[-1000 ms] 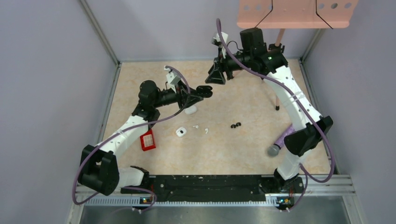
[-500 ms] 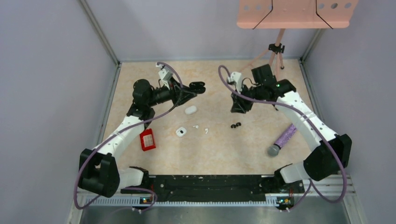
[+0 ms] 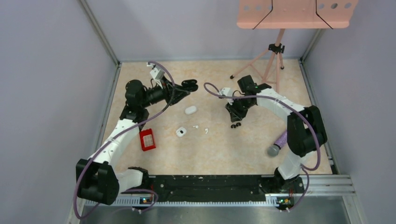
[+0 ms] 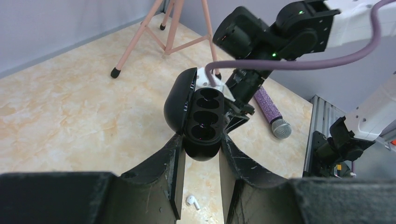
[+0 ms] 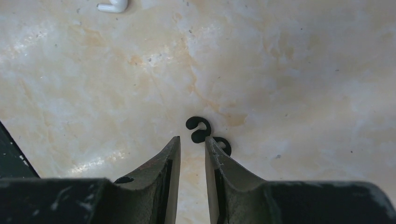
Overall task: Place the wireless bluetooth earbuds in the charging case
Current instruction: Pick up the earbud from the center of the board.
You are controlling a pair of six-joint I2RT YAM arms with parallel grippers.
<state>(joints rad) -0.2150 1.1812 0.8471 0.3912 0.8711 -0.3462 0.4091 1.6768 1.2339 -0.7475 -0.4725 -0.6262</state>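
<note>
My left gripper point(image 4: 201, 140) is shut on a black charging case point(image 4: 200, 116), lid open, two empty wells showing. It holds the case above the table at the back left point(image 3: 189, 85). The black pair of earbuds point(image 3: 236, 125) lies on the table right of centre. My right gripper point(image 3: 233, 116) is low over them. In the right wrist view the right gripper point(image 5: 192, 140) is slightly open and empty. One black earbud point(image 5: 198, 129) lies just past the fingertips, the other point(image 5: 223, 143) beside the right finger. Two white earbuds point(image 3: 195, 126) point(image 3: 206, 131) lie mid-table.
A closed white case point(image 3: 190, 110) and an open white case point(image 3: 181, 132) lie near the centre. A red box point(image 3: 147, 140) is at the left, a purple microphone point(image 3: 279, 142) at the right, a pink tripod point(image 3: 268, 60) at the back right.
My right arm has swung down from high at the back to low over the black earbuds. My left arm has drawn back and left with the black case.
</note>
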